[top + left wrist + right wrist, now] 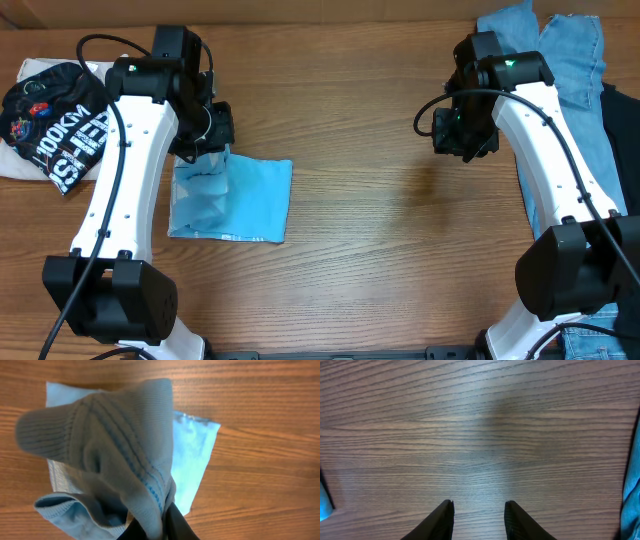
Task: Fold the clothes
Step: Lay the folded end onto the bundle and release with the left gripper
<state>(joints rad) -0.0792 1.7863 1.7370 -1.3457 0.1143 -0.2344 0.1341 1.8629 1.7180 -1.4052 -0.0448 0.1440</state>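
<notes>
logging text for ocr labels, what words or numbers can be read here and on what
"100KM": big white letters on the black shirt, running diagonally, overhead view.
"ISHE": the line beside it on the same shirt, cut off by folds, last letters unsure.
Small coloured prints on that shirt: too small to read.
Light-blue T-shirt: no lettering shows.
Jeans: none.

Overhead looks straight down; both wrist views face the table [400, 220] close, left sharing the T-shirt [255, 200].

Even, bright light from above; a faint soft shadow on the table [400, 250], right half. The T-shirt [120, 450] (close to the lens) blurs slightly.
</notes>
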